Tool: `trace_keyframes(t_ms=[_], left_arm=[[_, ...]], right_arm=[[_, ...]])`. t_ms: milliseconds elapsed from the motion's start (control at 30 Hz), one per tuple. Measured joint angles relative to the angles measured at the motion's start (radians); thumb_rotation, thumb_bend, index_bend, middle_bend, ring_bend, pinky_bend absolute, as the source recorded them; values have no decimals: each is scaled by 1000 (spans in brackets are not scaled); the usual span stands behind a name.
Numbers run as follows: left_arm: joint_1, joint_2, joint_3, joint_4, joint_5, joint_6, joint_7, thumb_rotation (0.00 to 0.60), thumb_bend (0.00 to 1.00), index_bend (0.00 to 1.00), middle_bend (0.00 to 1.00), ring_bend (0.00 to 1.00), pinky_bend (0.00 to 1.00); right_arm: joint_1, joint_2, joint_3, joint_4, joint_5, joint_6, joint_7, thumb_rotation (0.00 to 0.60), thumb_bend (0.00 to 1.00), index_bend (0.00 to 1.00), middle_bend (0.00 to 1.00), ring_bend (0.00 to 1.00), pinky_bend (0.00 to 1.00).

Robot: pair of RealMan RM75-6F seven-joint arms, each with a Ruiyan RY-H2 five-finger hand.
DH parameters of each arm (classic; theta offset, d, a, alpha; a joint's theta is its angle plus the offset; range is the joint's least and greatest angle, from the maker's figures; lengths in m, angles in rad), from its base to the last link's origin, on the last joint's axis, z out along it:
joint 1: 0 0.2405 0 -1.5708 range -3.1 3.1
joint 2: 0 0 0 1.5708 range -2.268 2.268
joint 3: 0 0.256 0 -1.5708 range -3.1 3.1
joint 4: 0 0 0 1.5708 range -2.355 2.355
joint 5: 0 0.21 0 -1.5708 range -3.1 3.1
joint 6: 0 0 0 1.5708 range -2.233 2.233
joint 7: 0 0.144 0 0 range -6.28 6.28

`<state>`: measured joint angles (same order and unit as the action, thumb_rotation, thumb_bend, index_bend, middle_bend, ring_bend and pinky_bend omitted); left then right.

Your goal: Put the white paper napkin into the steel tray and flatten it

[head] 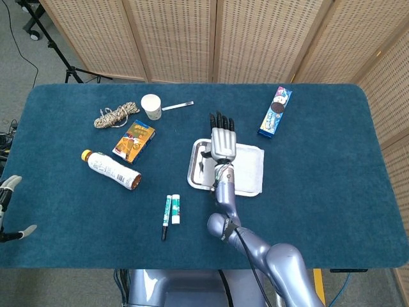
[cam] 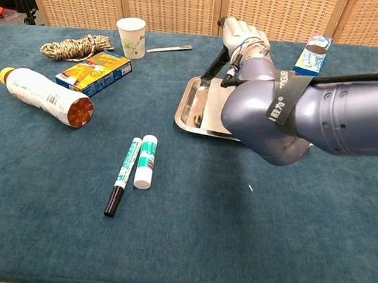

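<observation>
Risk of dragging the napkin out of the tray.
Right hand [head: 222, 139] flat, fingers spread and holding nothing, over steel tray [head: 195, 173]; white paper napkin [head: 246, 168] lying across tray, right edge overhanging rim; left hand [head: 9, 208] far off, fingers apart.

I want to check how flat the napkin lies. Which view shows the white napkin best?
The head view: it looks down on the napkin spread over the tray, beside the right hand. In the chest view the right arm hides most of it.
</observation>
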<state>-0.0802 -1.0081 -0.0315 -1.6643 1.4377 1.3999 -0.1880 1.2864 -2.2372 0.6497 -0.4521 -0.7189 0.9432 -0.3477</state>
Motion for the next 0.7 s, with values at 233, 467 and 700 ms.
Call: trace_keyframes(t_ms=[233,467,700], left_arm=[[4,-4,9,-2,23,12,10,600,0,0,0,0,0],[9,-7,17,-6,41,25,21,600,0,0,0,0,0],[13,-15,27,-11,63,36,46,600,0,0,0,0,0]], right_arm=[[-72,84,-32,-181,-40,16,-7,600,0,25,0,0,0],[-210,267,-90,-514,-54,13,-50,600,1,24,0,0,0],[-350,502,-174,-812,-61,-2,-86,600,87,68,0,0,0]])
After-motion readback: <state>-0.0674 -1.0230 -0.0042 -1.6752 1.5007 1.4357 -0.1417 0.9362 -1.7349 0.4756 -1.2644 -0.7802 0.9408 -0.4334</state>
